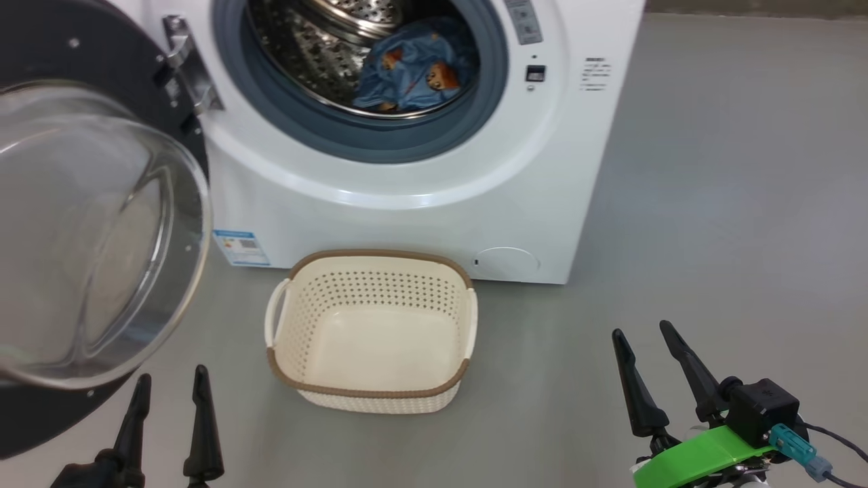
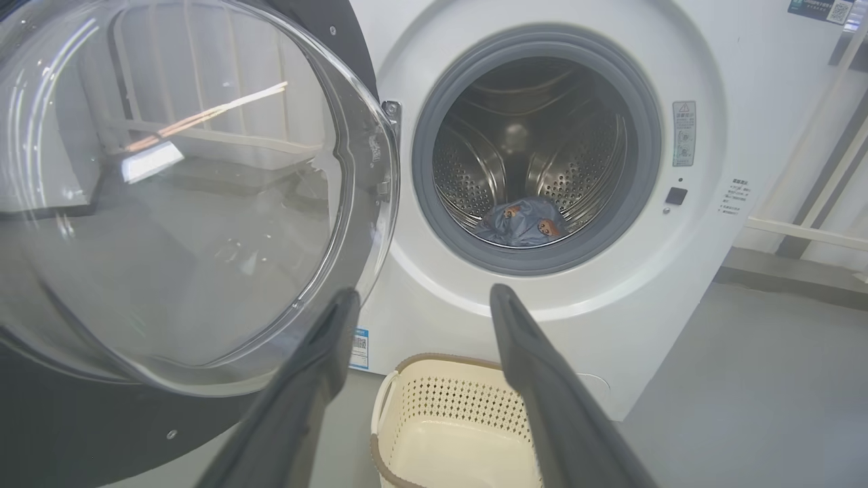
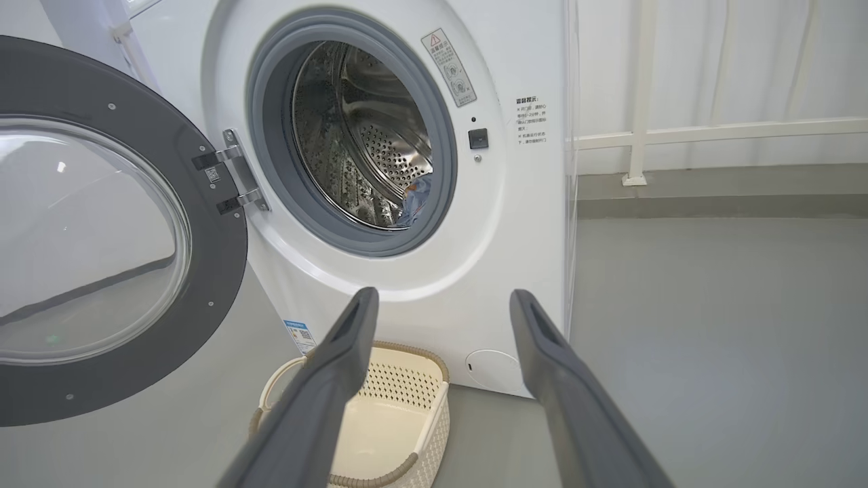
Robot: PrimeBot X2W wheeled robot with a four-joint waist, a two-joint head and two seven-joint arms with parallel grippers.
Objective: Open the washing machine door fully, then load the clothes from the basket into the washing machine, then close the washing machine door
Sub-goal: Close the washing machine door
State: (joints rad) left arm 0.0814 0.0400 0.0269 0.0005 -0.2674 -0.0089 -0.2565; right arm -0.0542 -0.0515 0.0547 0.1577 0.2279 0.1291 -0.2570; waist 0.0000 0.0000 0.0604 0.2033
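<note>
step: loading judged done, closing due | clothes (image 1: pixel 413 68) lay in drum (image 1: pixel 305 61) of washing machine (image 1: pixel 407 217) | basket (image 1: pixel 373 298) on floor (image 1: pixel 712 237) just before it, no clothes inside | washing machine door (image 1: pixel 102 230) stood wide open at left | left gripper (image 1: pixel 172 373), right gripper (image 1: pixel 641 329): fingers spread, holding nothing | next: probably the left arm pushing the door round until latched

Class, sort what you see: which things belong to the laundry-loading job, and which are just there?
Belongs to the job: washing machine, washing machine door (open), clothes (in the drum), basket (empty), left gripper, right gripper.
Just there: white railing, grey floor, blue label.
</note>
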